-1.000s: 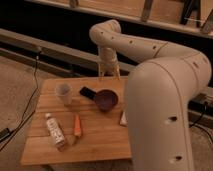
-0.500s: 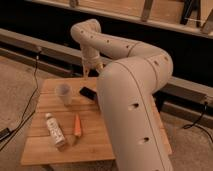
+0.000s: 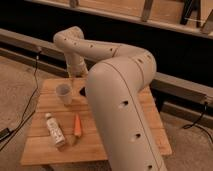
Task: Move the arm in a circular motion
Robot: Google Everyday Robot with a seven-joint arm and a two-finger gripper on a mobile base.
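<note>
The arm (image 3: 117,85) arches up and over, claw (image 3: 76,78) pointing down above the table's (image 3: 45,102) far edge, its state untellable.

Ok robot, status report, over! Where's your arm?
End effector well above back edge of the wooden table. Thick beige-white robot arm bent across the table. Clear plastic cup close by, just in front.

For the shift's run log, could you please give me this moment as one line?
arm: bent over table | gripper: at table's back edge, behind cup | also on table: bottle, carrot
</note>
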